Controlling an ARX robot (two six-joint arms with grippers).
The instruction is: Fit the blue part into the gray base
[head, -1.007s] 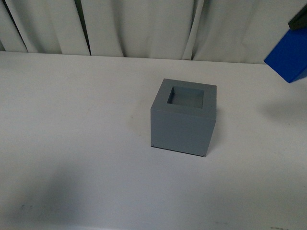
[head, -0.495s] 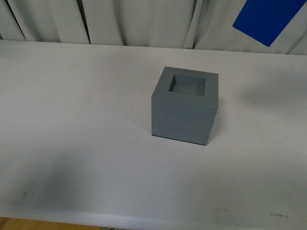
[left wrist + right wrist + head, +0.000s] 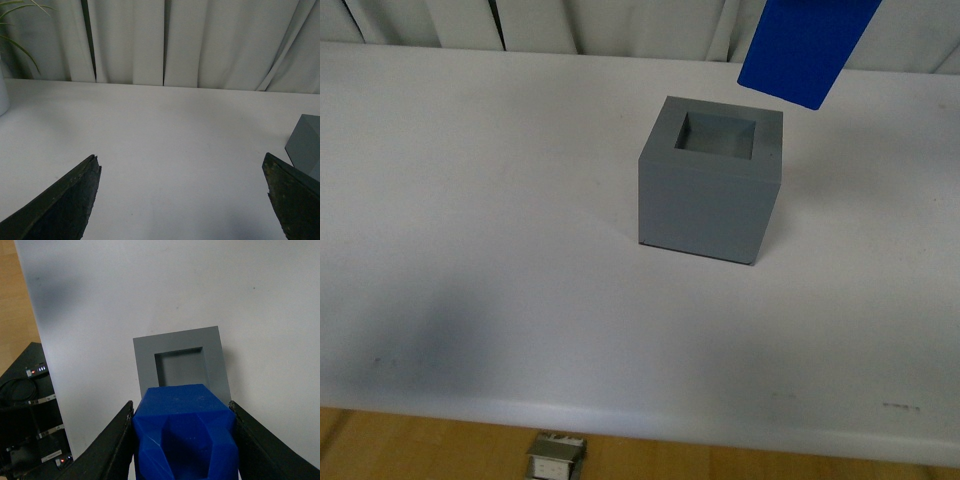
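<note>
The gray base stands on the white table with its square recess open upward. The blue part hangs tilted in the air above and just right of the base's far right corner; its top runs out of the front view. In the right wrist view my right gripper is shut on the blue part, with the gray base and its recess straight beyond it. My left gripper is open and empty above bare table; a corner of the base shows beside it.
The white table ends at a front edge, with wooden floor and a small metal piece below it. White curtains hang behind. A plant and a white pot edge stand by the left arm. Black electronics sit off the table's side.
The blue part has moved left and lower in the front view, from the far right to just above the base's right rim. The view itself has tipped downward, showing the table's front edge.
</note>
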